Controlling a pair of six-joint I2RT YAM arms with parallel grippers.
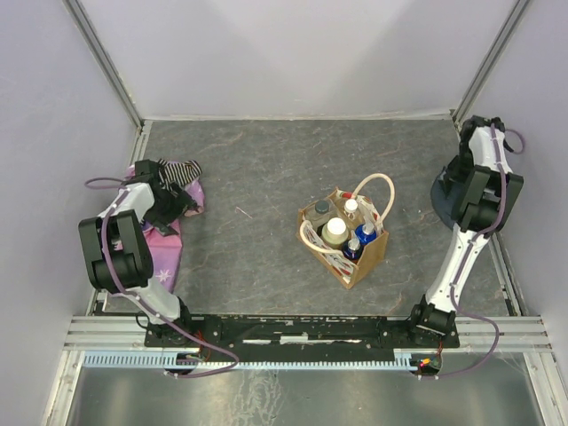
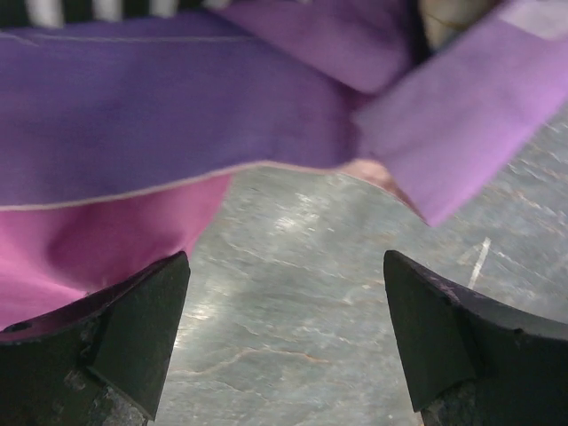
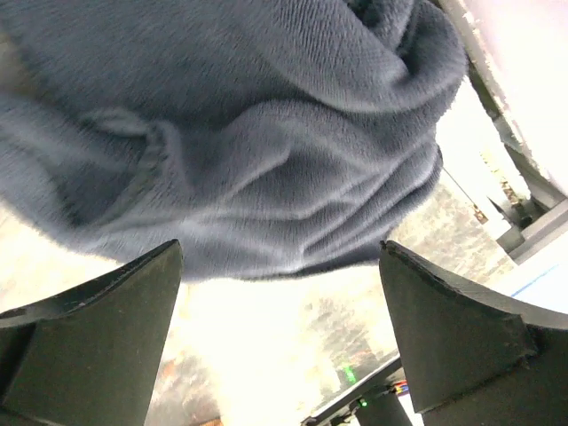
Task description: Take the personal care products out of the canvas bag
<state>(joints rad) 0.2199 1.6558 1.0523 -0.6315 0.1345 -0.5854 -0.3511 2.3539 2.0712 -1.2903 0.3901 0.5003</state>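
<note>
Canvas bag (image 1: 348, 244): stood upright on the table (image 1: 266, 169), right of centre and towards the near edge, mouth facing up, cream handles looped over the top.

Personal care products (image 1: 341, 229): all inside the bag, packed upright, caps showing at the mouth; a cream bottle (image 1: 335, 232) sat at the middle, a white-and-blue one (image 1: 363, 235) just right of it. None was out yet.

Left gripper (image 2: 284, 342): jaws wide apart, nothing between them; it hung low over bare table at the far-left side, just beside the purple clothes (image 2: 160, 115).

Right gripper (image 3: 280, 342): jaws wide apart, holding nothing; it hung at the right edge of the table over the blue-grey cloth (image 3: 248, 133).

Direction from left gripper: the bag lay well off to its right and a little nearer.

Direction from right gripper: the bag lay to its left and nearer.

Nearer arm: by my judgement the right arm, though neither was close.

Long axis: the bottles stood vertical, so a reach would probably have to come down from above into the mouth, between the handles.

Progress: judged at the very start.
</note>
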